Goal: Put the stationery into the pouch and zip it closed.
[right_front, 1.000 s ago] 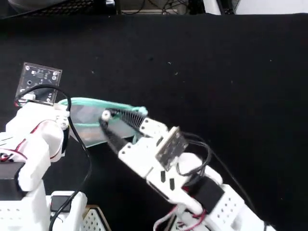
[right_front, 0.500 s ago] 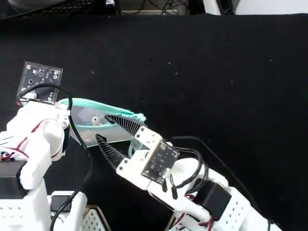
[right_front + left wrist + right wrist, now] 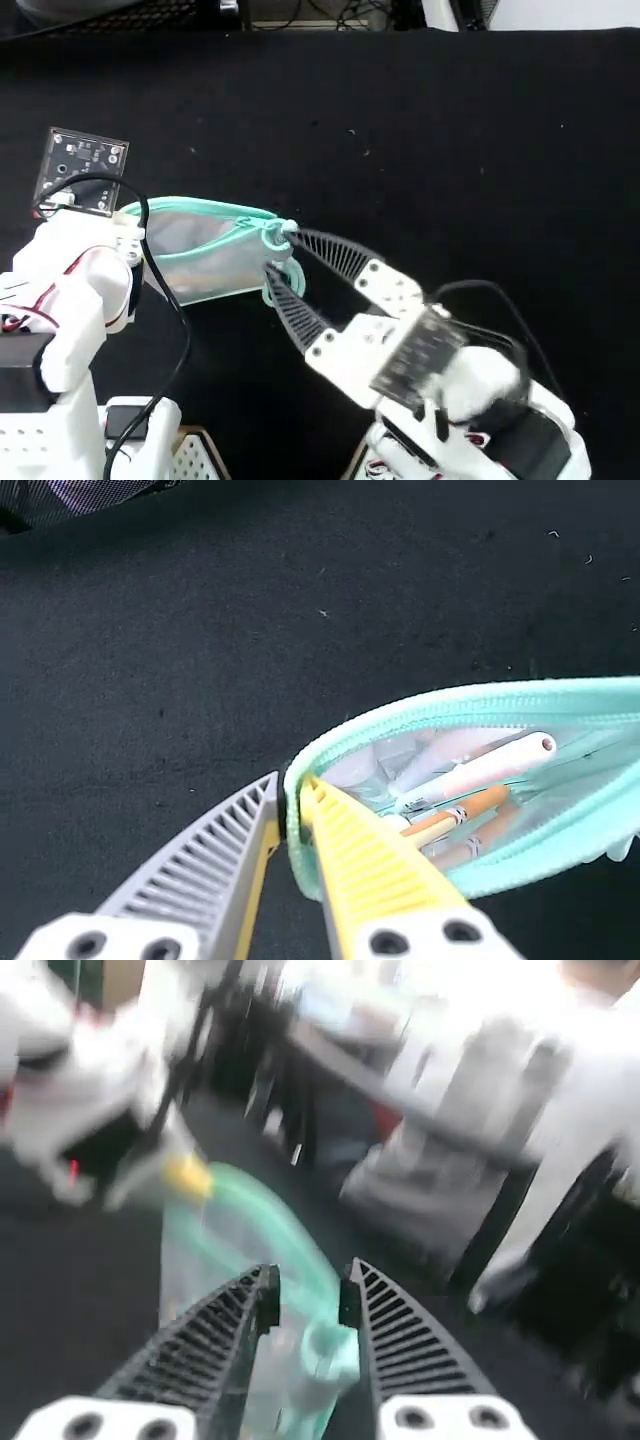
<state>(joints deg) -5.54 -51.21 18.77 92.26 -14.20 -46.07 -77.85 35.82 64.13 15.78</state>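
Note:
A translucent pouch (image 3: 205,255) with a teal zip edge lies on the black table. In the left wrist view the pouch (image 3: 560,705) gapes open with a white pen (image 3: 485,767) and orange pens (image 3: 465,815) inside. My left gripper (image 3: 290,802) is shut on the rim at the pouch's left end, one finger inside and one outside. My right gripper (image 3: 280,253) stands open at the pouch's right end, its black fingers on either side of the teal zip end (image 3: 277,235). The right wrist view shows that teal end (image 3: 322,1345) between the right gripper (image 3: 307,1295) fingers.
The left arm (image 3: 70,290) stands at the table's left, its wrist camera board (image 3: 80,170) above the pouch. The right arm's body (image 3: 450,390) fills the near right. Black cloth (image 3: 450,150) stretches open to the far side and right.
My right gripper let a white pen drop into the pouch, opened, and drew back rightwards from over the pouch to its right end. The left arm stayed still.

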